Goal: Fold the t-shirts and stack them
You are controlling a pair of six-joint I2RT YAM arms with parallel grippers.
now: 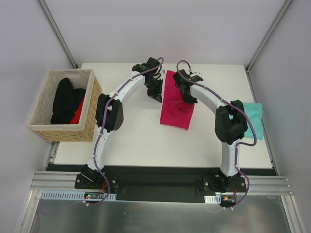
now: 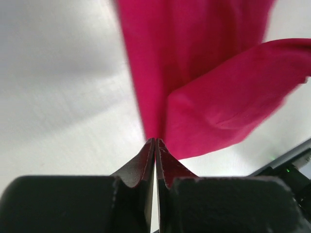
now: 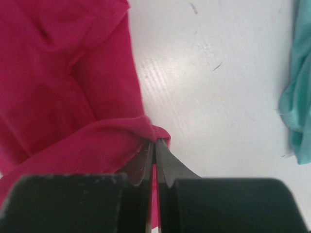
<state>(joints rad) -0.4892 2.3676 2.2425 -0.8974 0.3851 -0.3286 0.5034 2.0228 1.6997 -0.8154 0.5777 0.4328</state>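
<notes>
The magenta-pink t-shirt (image 1: 176, 110) lies as a narrow folded strip at the middle back of the white table (image 1: 136, 141). My left gripper (image 1: 156, 96) sits at its left edge, jaws shut on the pink cloth (image 2: 214, 97), which rises from the left gripper's tips (image 2: 155, 141). My right gripper (image 1: 188, 99) is on the strip's right side, shut on a bunched fold of the pink cloth (image 3: 63, 87) that shows between the right gripper's tips (image 3: 155, 141). The teal t-shirt (image 1: 255, 121) lies crumpled at the table's right edge, partly behind my right arm, and shows again as teal cloth (image 3: 297, 97) in the right wrist view.
A wicker basket (image 1: 58, 133) stands off the table's left side, holding a black garment (image 1: 65, 99) and something red (image 1: 77, 116). Grey walls with metal posts close in the back and sides.
</notes>
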